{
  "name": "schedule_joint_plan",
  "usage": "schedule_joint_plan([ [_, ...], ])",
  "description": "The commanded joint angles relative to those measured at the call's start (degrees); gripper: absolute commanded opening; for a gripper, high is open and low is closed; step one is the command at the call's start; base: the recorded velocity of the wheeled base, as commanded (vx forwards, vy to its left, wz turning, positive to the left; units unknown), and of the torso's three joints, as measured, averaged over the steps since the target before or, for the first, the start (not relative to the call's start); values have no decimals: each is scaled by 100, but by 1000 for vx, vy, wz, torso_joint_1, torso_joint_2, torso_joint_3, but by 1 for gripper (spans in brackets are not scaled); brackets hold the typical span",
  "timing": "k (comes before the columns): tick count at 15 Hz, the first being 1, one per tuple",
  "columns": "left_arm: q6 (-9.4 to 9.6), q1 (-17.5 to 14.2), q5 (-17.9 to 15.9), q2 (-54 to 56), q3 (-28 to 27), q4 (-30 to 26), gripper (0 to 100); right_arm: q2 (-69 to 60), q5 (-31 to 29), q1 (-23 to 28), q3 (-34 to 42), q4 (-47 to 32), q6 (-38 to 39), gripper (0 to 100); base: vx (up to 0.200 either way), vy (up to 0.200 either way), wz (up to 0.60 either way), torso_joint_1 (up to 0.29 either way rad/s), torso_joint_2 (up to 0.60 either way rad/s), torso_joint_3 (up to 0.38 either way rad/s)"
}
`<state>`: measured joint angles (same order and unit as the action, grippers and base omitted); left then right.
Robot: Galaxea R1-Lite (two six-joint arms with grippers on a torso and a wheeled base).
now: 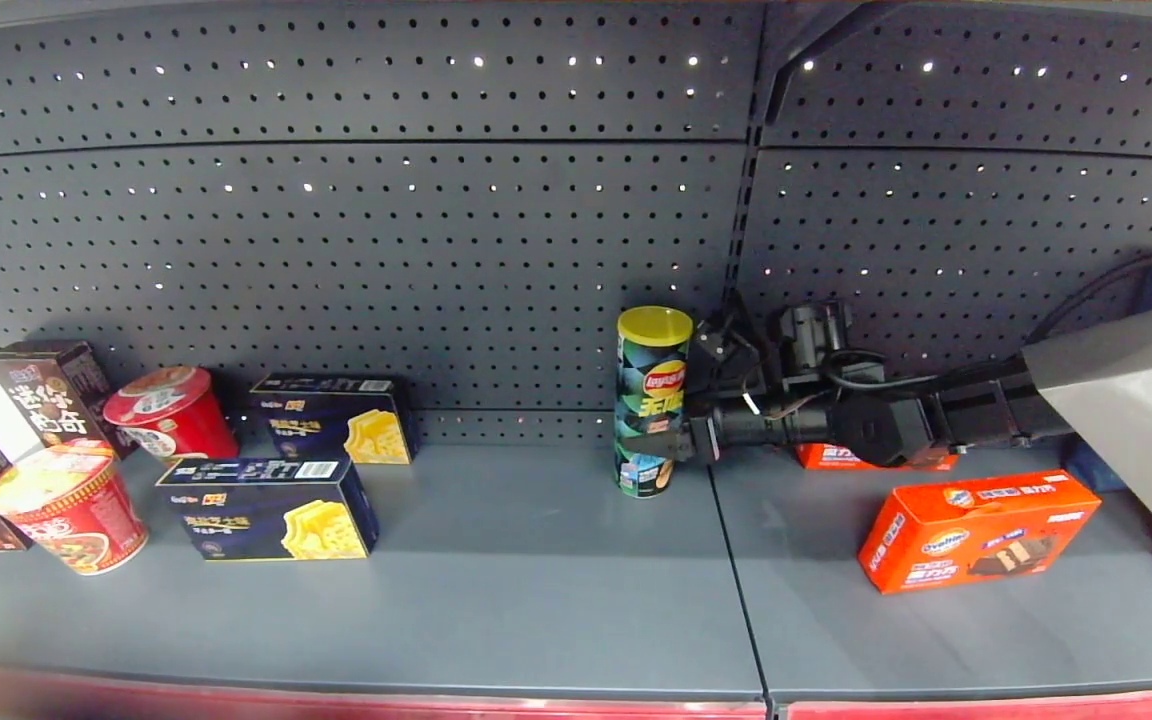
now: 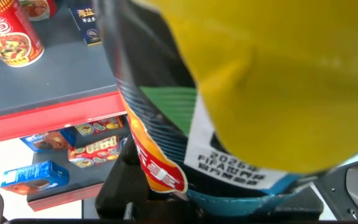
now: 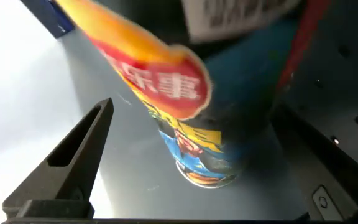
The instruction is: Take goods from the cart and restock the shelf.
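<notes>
right fingers (image 3: pixel 73 162): spread, flanking upright chips can (image 1: pixel 653 400), shelf (image 1: pixel 536 570) 1 o'clock
left fingers (image 2: pixel 122 186): pinching chips bag (image 2: pixel 166 112)

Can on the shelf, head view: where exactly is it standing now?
In the head view the can stands upright near the middle of the shelf, toward the back, just left of the panel seam, with the right hand at its right side.

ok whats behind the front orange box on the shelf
A second orange box, nearer the pegboard. The right arm covers most of it, so only a low strip shows.
</notes>
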<state>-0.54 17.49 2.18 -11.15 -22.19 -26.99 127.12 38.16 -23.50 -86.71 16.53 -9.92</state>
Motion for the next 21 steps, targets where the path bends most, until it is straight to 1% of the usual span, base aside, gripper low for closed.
schedule_joint_plan([
  [1,1,0,2,-10,21,1,0,164,-107,-23,-65,17,-10,100,0,0,0,0,0,0],
  [4,-8,-9,2,-10,21,-8,0,348,-177,-93,-83,324,34,100,0,0,0,0,0,0],
  [7,-8,-27,10,-1,39,-17,0,445,-177,-163,-83,421,43,100,0,0,0,0,0,0],
  [9,-8,-27,10,-1,48,-17,0,445,-221,-181,-83,421,52,100,0,0,0,0,0,0],
  [13,-8,-18,10,-1,92,-17,0,445,-590,-181,-12,395,52,100,0,0,0,0,0,0],
  [14,-8,-18,10,-1,92,-17,0,436,-616,-172,14,395,52,100,0,0,0,0,0,0],
  [16,-87,-27,10,-1,109,-17,0,436,-625,-137,23,395,52,100,0,0,0,0,0,0],
  [18,-87,-18,10,-1,118,-17,0,410,-731,-128,40,395,43,100,0,0,0,0,0,0],
  [21,-87,-18,10,-1,144,-17,0,436,-713,-119,40,412,52,100,0,0,0,0,0,0],
])
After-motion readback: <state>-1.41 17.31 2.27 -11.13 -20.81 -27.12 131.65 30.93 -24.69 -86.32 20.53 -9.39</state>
